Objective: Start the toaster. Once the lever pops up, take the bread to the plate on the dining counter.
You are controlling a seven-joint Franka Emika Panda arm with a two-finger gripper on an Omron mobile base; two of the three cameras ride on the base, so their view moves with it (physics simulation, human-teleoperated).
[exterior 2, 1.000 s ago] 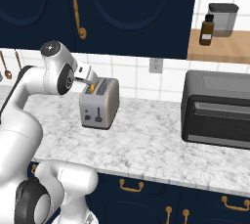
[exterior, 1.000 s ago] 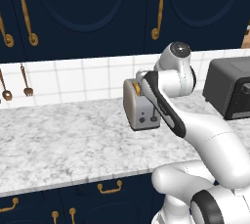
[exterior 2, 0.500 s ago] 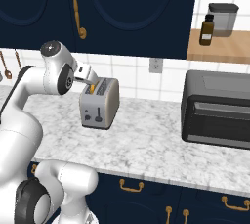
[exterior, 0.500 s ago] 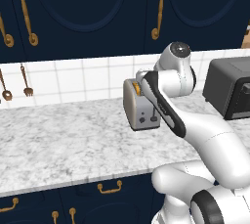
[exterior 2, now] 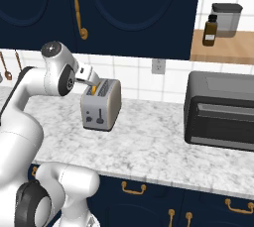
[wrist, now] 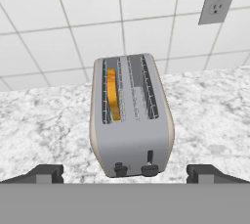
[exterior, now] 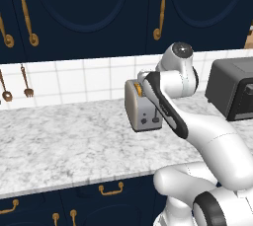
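The beige-grey metal slot toaster [wrist: 131, 120] is ringed by bare marbled counter [wrist: 210, 110]; a black toaster oven [exterior 2: 221, 109] stands well apart. The two-finger gripper [wrist: 125, 173] is spread wide, holding nothing.

The arm [exterior: 163, 101] hides the toaster's [exterior: 143, 107] right side in the left base view. The bread [wrist: 113, 94] sits mostly sunk in its slot.

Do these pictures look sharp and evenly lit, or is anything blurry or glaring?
Hand view: sharp, flat light, soft shadows inside the toaster slots around the bread. Left base view: the counter is crisp, without glare. Right base view: evenly lit, nothing blurred.
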